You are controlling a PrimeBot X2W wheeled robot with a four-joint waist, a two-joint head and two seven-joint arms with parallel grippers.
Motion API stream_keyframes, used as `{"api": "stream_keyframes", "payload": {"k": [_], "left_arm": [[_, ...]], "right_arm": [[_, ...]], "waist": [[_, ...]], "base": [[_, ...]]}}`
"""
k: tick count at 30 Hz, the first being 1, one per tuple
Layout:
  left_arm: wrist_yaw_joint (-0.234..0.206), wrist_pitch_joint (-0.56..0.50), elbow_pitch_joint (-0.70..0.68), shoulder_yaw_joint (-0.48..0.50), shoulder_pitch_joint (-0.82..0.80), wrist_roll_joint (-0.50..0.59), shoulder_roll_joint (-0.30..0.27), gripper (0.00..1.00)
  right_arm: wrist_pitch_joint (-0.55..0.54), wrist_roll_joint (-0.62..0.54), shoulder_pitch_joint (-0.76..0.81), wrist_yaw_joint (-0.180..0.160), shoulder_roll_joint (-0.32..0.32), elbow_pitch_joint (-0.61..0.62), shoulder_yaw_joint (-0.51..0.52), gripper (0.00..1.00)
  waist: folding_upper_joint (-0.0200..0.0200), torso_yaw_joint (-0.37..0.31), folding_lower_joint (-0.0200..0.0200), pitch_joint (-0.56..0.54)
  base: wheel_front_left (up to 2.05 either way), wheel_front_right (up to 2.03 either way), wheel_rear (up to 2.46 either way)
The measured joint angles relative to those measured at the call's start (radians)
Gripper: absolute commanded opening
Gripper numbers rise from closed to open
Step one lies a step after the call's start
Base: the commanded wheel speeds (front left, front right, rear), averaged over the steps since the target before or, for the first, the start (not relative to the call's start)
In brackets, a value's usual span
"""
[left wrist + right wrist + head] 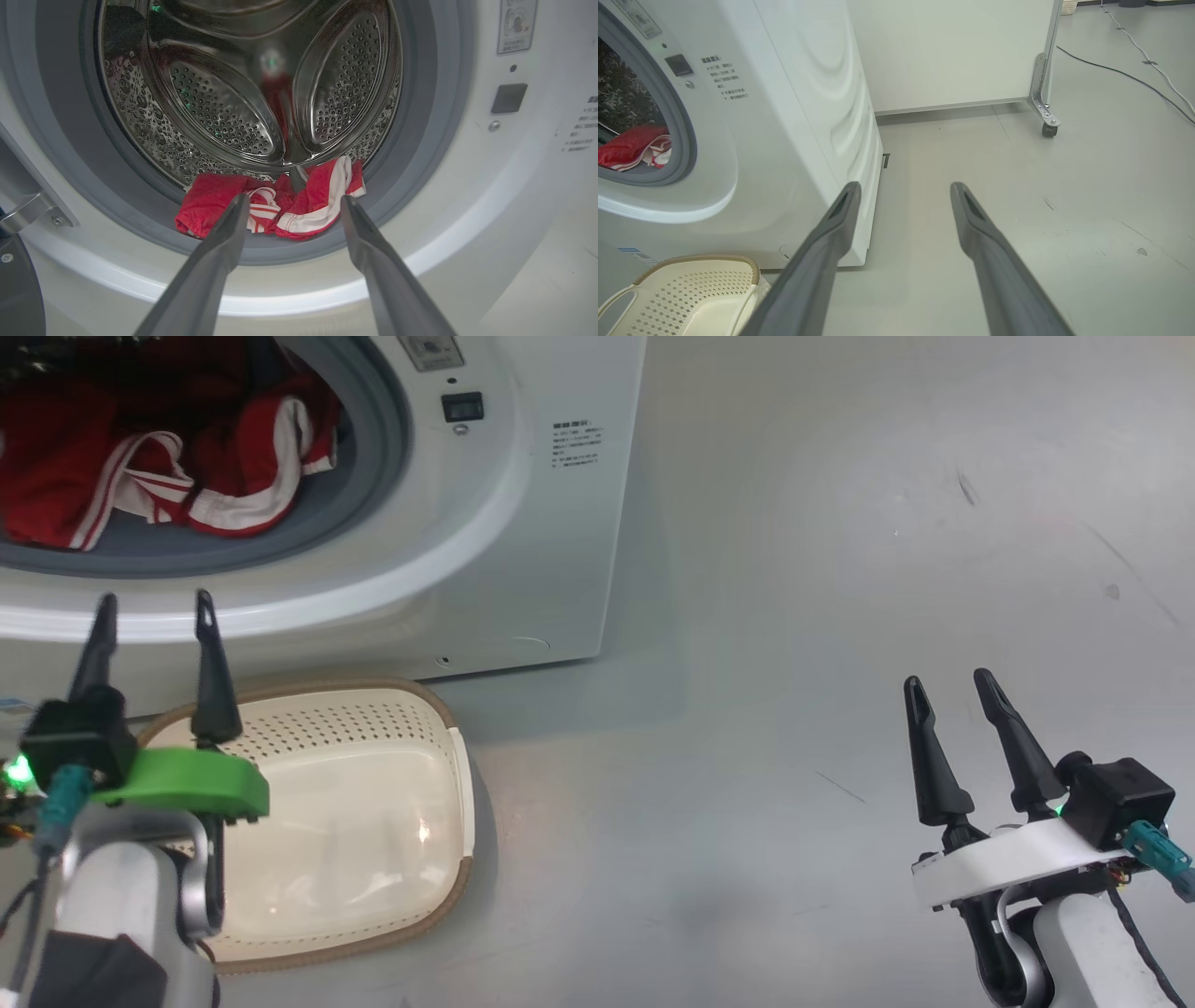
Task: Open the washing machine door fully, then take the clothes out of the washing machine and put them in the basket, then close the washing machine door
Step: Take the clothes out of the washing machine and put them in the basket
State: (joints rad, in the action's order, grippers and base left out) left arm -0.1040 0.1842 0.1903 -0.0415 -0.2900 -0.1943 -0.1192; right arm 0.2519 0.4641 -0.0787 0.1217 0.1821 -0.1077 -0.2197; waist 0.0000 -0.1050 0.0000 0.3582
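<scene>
Hovering before the port, our left gripper (156, 600) has its 2 fingers spread wide and empty, aimed at the clothes (280, 210) heaped on the grey seal at the mouth of the washing machine (523, 523). Risks: the fingers pinch rubber along with fabric, or lift 1 garment and drag another past the basket (439, 709) onto the floor. The right gripper (948, 679), wide and empty, hangs well apart.

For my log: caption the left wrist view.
Open left gripper faces red white-striped clothes on grey rubber-ringed port, perforated steel drum behind.
</scene>
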Motion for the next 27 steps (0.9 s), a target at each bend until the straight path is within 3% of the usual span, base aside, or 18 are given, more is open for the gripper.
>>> {"api": "stream_keyframes", "payload": {"k": [3, 13, 27], "left_arm": [[-0.002, -0.042, 0.004, 0.036, -0.062, -0.003, -0.018, 1.00], [-0.005, -0.210, 0.096, 0.089, -0.248, 0.091, -0.176, 1.00], [-0.007, -0.421, 0.226, 0.100, -0.439, 0.215, -0.305, 1.00]], "right_arm": [[0.000, 0.001, -0.019, 0.000, -0.001, 0.000, -0.012, 1.00], [0.000, 0.017, -0.077, 0.000, -0.024, -0.020, -0.048, 1.00], [0.000, 0.030, -0.135, 0.000, -0.029, -0.034, -0.088, 1.00]], "waist": [[0.0000, -0.025, 0.0000, 0.036], [0.0000, -0.117, 0.0000, 0.133], [0.0000, -0.200, 0.0000, 0.220]], "base": [[0.00, 0.00, 0.00], [0.00, 0.00, 0.00], [0.00, 0.00, 0.00]]}}
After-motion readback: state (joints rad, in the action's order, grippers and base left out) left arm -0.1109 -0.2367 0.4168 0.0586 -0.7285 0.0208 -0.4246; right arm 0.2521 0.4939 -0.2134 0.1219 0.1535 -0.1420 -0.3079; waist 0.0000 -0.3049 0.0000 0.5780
